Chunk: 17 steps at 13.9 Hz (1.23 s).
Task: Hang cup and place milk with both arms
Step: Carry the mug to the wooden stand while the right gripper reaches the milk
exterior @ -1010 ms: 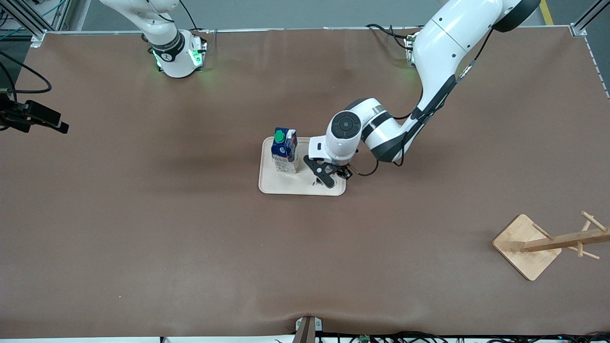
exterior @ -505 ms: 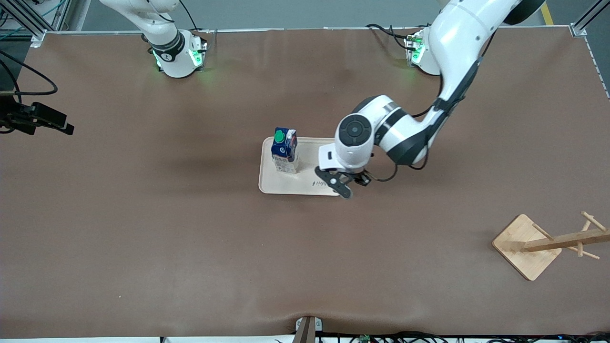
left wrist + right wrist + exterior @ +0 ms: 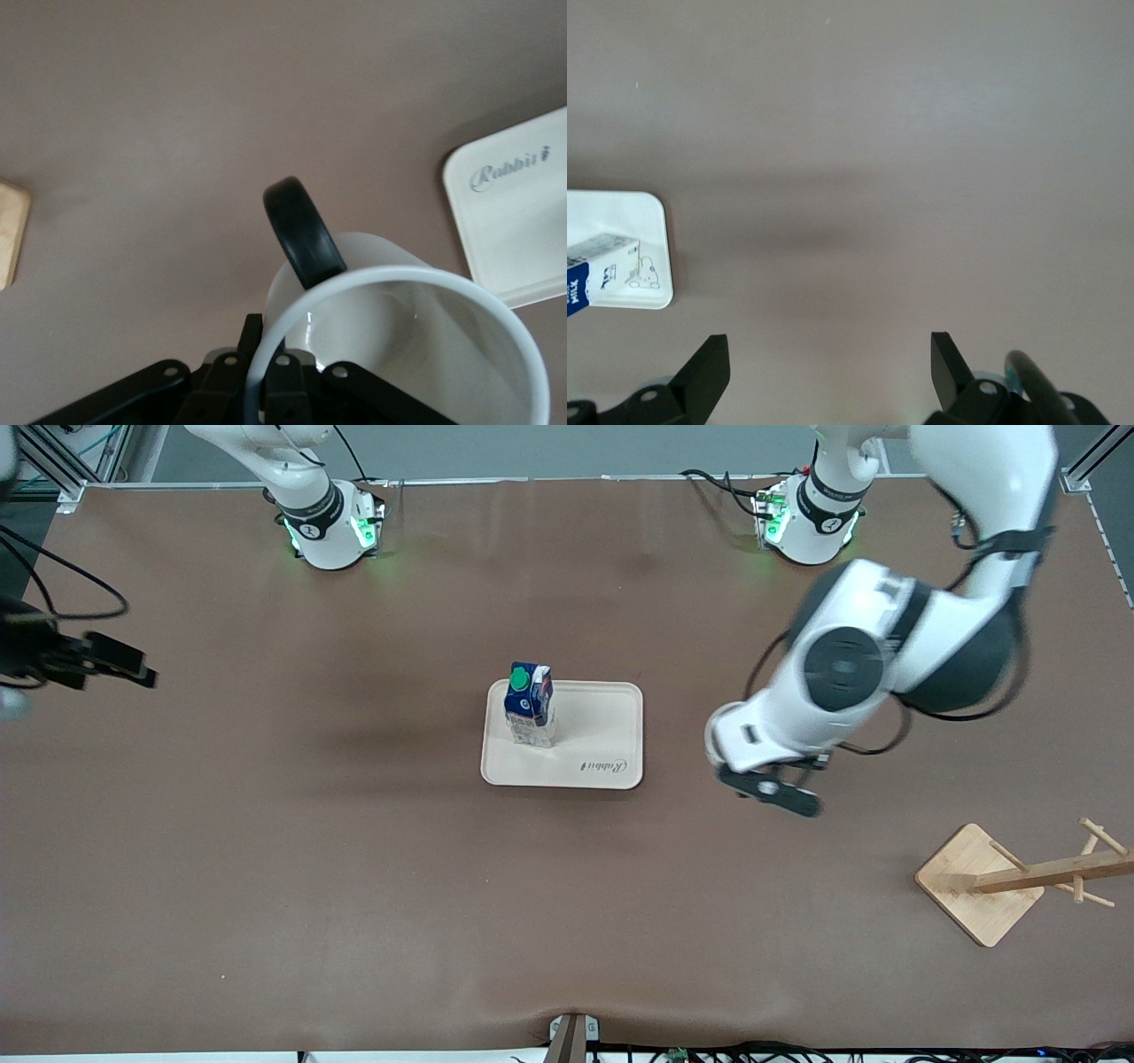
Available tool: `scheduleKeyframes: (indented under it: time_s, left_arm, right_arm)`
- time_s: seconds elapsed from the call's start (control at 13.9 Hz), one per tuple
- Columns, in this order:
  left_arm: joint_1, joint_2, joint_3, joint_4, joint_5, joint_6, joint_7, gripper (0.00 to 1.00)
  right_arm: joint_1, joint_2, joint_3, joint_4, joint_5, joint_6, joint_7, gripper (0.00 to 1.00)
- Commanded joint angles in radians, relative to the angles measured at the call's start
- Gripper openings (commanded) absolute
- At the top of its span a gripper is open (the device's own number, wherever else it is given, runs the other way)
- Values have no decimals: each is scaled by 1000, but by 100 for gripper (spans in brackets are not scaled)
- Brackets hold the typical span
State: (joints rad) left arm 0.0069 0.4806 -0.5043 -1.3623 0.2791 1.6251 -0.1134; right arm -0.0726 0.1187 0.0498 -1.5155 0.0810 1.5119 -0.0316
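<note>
The milk stands upright on the beige tray, at the tray's end toward the right arm. It also shows in the right wrist view. My left gripper is up over bare table between the tray and the wooden rack. In the left wrist view the left gripper is shut on the rim of the white cup, beside its black handle. The arm hides the cup in the front view. My right gripper is open and empty over bare table toward the right arm's end.
The rack's square base sits near the left arm's end, nearer to the front camera than the tray; its pegged post leans toward the table's end. A corner of the tray and an edge of the rack base show in the left wrist view.
My left gripper has left the tray and moved with the cup toward the left arm's end, closer to the rack. The right gripper has shifted slightly. The milk has not moved.
</note>
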Motion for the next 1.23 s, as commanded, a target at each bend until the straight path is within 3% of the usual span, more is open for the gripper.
scheduleKeyframes:
  time_s: [0.0,0.29,0.51,0.65,0.94,1.15]
  left_arm:
    - [74,-39,0,8,-15,-19,1,0]
    - [237,-40,-7,11,-18,-11,105,0]
    - [346,-42,-8,11,-20,-5,277,0]
    - [390,-42,-8,12,-18,-2,383,0]
    - [436,-40,3,14,-5,68,541,0]
    - [462,-42,1,14,8,104,619,0]
  right_arm:
    - [77,68,-4,29,-18,4,-4,100]
    - [153,70,-2,25,9,19,36,100]
    - [317,75,-2,17,42,48,371,100]
    - [431,131,-1,15,95,102,574,100]
    - [612,228,-2,9,138,290,841,100]
    - [686,291,-2,8,149,387,973,100]
